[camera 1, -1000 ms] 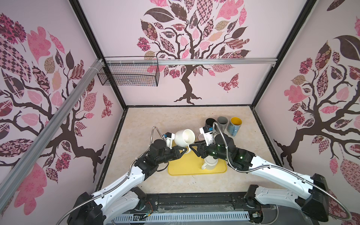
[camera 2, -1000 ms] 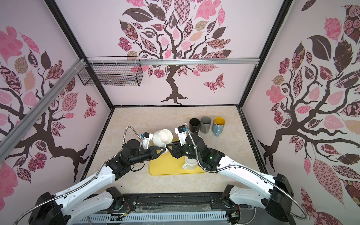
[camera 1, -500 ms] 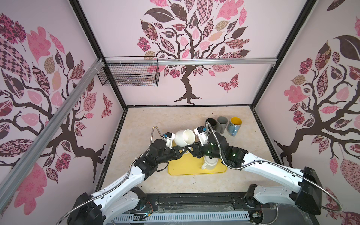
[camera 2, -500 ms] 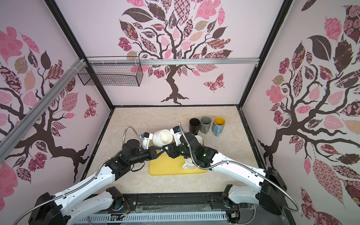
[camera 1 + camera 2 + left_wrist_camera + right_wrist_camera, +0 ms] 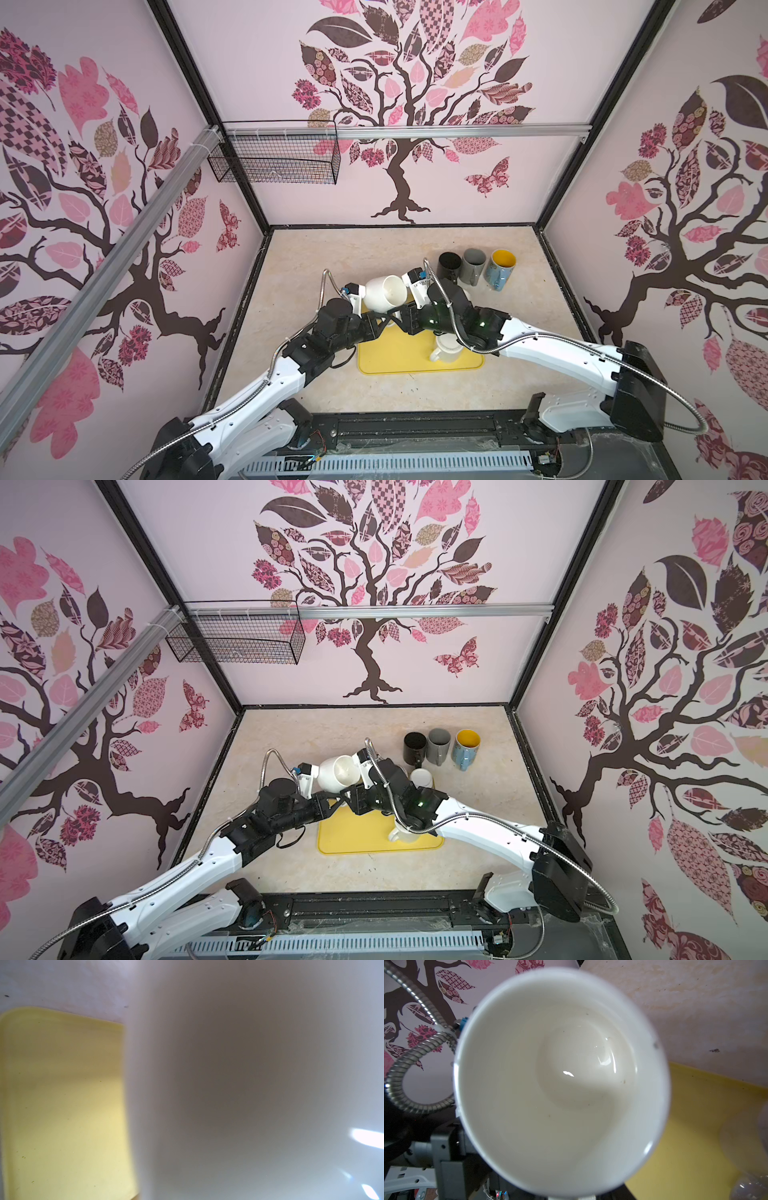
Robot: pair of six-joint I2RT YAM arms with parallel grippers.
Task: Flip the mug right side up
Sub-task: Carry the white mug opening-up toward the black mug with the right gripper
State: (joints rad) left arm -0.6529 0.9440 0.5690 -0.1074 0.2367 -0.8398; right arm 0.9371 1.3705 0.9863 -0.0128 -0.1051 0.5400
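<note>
The left gripper [image 5: 382, 321] is clamped tight on the white ceramic mug [image 5: 384, 292], holding it on its side in the air. The mug's open mouth faces the right gripper [image 5: 402, 320], just beside it; how wide that one stands cannot be made out. Both hang above the yellow rectangular plastic tray [image 5: 395, 357].

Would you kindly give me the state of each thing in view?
white mug: aloft, on its side.
left gripper: shut on white mug.
right gripper: jaws hidden.
black mug: upright.
gray mug: upright.
blue mug: upright.
cream mug: on yellow mat, top hidden.
</note>
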